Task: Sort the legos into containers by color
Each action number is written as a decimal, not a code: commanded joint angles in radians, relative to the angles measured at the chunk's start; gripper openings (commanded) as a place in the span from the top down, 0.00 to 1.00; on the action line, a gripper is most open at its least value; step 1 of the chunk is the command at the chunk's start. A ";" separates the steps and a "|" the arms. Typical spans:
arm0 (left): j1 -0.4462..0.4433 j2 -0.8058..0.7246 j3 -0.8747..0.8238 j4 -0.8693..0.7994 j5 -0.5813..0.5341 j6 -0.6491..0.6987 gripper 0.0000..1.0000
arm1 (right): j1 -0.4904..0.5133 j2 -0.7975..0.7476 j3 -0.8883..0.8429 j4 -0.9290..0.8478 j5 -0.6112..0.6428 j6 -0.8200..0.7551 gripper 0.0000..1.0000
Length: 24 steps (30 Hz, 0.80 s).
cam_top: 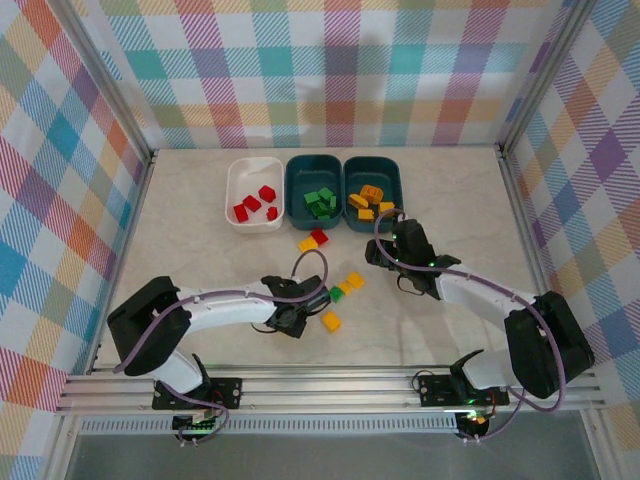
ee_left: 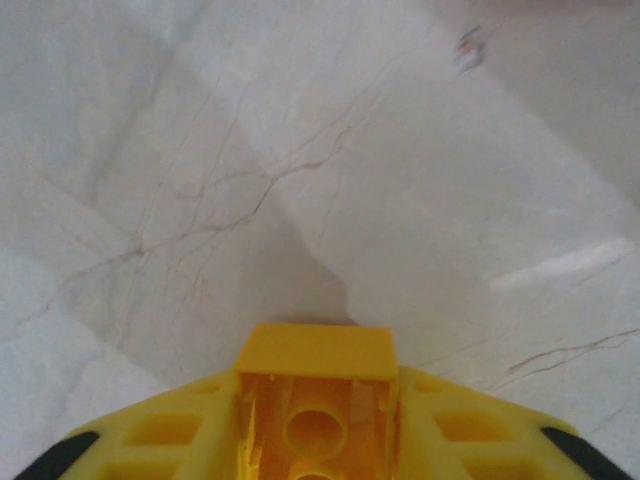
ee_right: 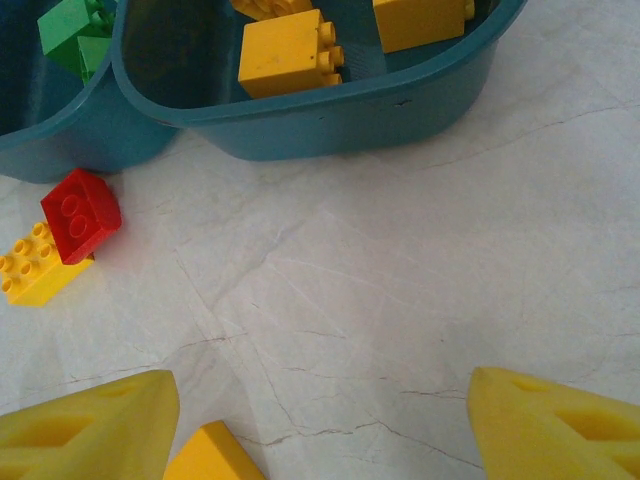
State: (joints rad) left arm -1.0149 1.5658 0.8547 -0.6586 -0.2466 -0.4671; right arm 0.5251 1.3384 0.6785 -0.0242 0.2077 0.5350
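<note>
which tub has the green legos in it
The middle tub, dark teal, between the white tub of red bricks and the right teal tub of yellow bricks.

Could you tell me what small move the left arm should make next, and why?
Probably lift straight up a little. The left claw looks shut on a yellow brick, seen from its underside in the wrist view, so raising it clear of the table comes before carrying it to the teal tub that holds yellow bricks.

Marbled tabletop (cam_top: 200, 240), plaid cloth walls (cam_top: 330, 70), aluminium frame rail (cam_top: 330, 388)
</note>
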 commanded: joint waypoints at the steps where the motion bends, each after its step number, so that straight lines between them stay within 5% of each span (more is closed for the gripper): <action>1: -0.013 0.030 0.051 0.010 0.032 -0.003 0.74 | 0.001 -0.041 -0.001 -0.014 0.038 -0.019 0.24; 10: 0.050 0.117 0.552 -0.154 -0.071 0.064 0.79 | -0.035 -0.081 -0.012 -0.079 0.128 0.049 0.25; 18: 0.181 0.607 1.281 -0.214 -0.059 0.205 0.83 | -0.075 -0.150 -0.074 -0.054 0.185 0.083 0.23; 24: 0.265 0.950 1.810 -0.367 0.051 0.182 0.80 | -0.081 -0.216 -0.097 -0.046 0.191 0.078 0.23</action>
State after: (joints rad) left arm -0.7769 2.4531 2.5309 -0.8921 -0.2329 -0.2974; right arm 0.4500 1.1515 0.5926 -0.0834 0.3756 0.5991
